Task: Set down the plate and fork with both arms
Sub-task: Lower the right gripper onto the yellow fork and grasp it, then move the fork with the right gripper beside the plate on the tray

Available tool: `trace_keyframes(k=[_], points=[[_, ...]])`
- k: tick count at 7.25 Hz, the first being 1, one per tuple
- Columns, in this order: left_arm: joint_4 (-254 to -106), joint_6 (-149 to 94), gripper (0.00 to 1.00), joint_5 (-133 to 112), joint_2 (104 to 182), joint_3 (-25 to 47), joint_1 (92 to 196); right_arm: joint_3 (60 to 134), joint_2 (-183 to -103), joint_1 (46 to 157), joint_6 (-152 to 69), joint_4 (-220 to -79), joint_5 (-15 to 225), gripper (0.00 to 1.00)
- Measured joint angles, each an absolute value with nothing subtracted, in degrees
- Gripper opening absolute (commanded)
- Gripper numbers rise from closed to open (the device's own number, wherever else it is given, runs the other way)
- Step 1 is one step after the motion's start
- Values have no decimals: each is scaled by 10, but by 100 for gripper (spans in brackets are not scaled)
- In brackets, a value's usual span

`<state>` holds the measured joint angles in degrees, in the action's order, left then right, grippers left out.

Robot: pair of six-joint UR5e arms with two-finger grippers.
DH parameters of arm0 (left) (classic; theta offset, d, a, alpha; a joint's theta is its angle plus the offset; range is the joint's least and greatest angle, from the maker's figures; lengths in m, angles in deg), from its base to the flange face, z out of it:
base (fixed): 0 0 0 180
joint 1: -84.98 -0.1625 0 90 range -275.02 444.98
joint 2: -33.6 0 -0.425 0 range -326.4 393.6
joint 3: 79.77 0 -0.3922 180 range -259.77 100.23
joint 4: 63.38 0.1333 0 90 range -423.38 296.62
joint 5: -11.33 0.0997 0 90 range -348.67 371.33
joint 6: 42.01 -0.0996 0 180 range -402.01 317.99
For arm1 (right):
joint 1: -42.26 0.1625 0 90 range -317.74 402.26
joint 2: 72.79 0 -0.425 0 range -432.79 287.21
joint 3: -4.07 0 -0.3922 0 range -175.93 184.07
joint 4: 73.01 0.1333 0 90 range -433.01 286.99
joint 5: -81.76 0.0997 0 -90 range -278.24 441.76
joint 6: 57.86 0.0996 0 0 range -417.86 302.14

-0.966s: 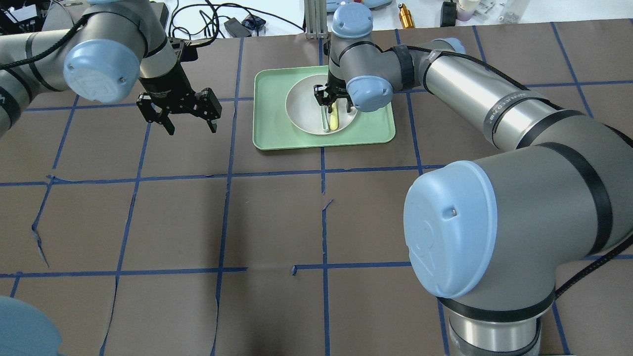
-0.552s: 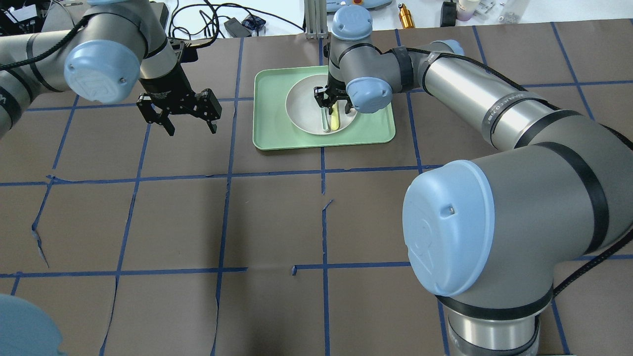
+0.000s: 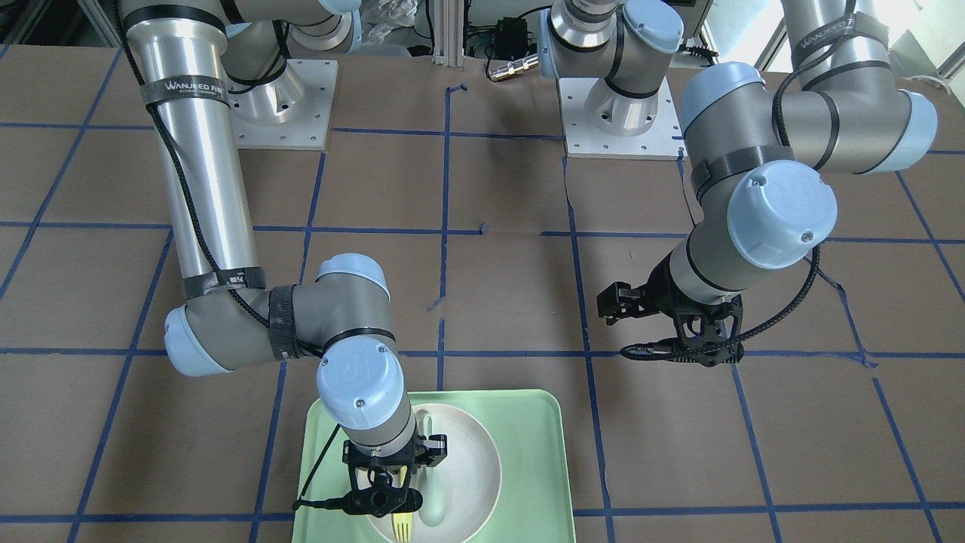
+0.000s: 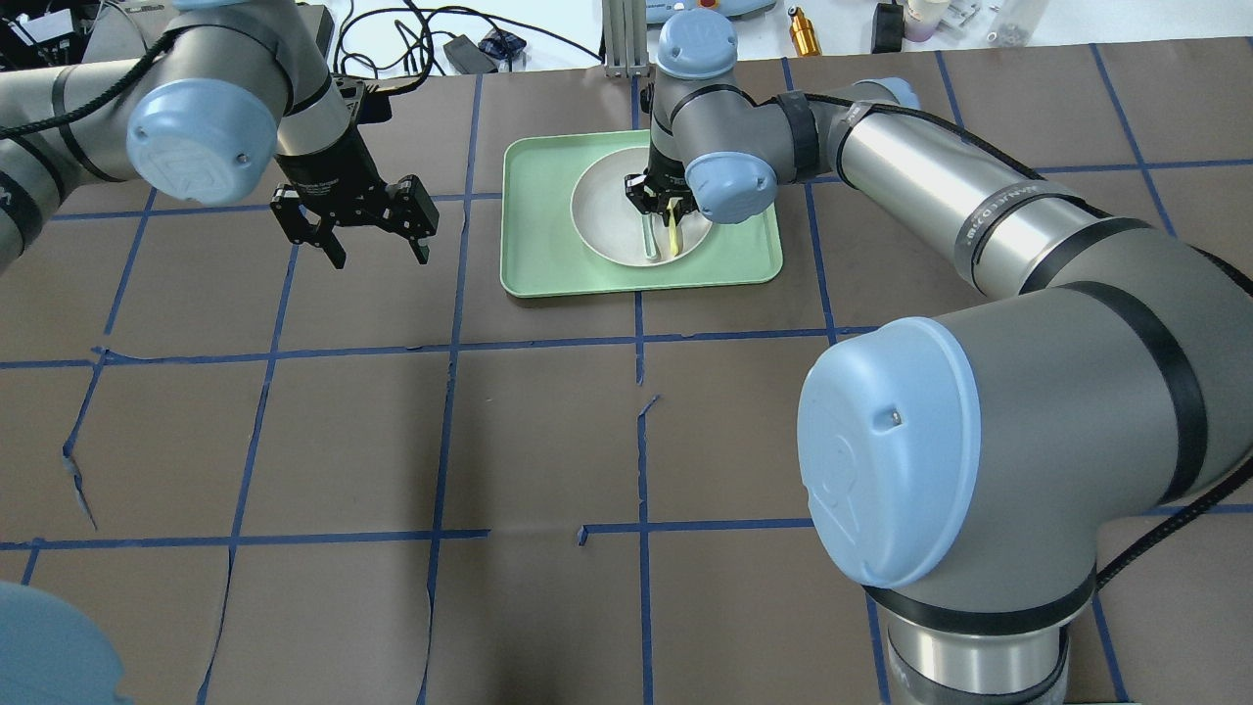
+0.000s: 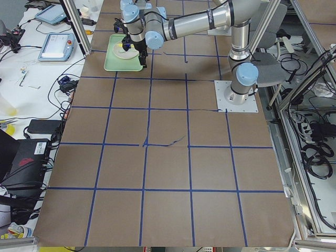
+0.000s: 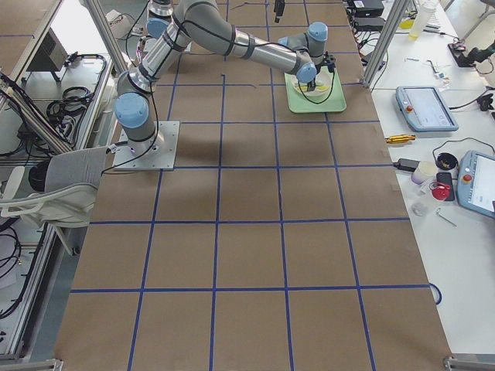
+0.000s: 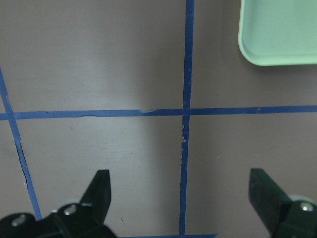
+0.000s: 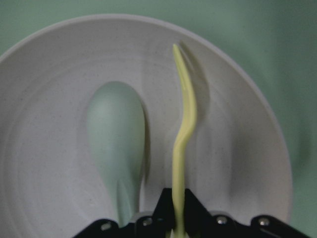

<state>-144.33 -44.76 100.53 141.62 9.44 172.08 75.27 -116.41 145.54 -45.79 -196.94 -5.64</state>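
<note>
The off-white plate sits in the mint-green tray at the far middle of the table. The pale-yellow fork and a grey-green spoon are inside the plate. My right gripper is shut on the fork's handle; the fork stands on edge, tines toward the plate's rim. In the overhead view the right gripper is over the plate with the fork below it. My left gripper is open and empty above the table, left of the tray.
The tray's corner shows in the left wrist view, ahead and right of the open left gripper. Brown paper with blue tape lines covers the table. Cables and small items lie beyond the far edge.
The right gripper has closed on the fork, which has turned from lying flat onto its edge. The plate has shifted slightly. The left arm has not moved.
</note>
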Motion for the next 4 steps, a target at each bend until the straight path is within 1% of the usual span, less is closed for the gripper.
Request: trace_keyframes(k=[2,4], points=[[-1443,-448,100,1005,1416,94,1721,752,-1173,1455,-455,-1967,-58,0],[-1443,-448,100,1005,1416,94,1721,757,-1200,1454,-455,-1952,-63,0]])
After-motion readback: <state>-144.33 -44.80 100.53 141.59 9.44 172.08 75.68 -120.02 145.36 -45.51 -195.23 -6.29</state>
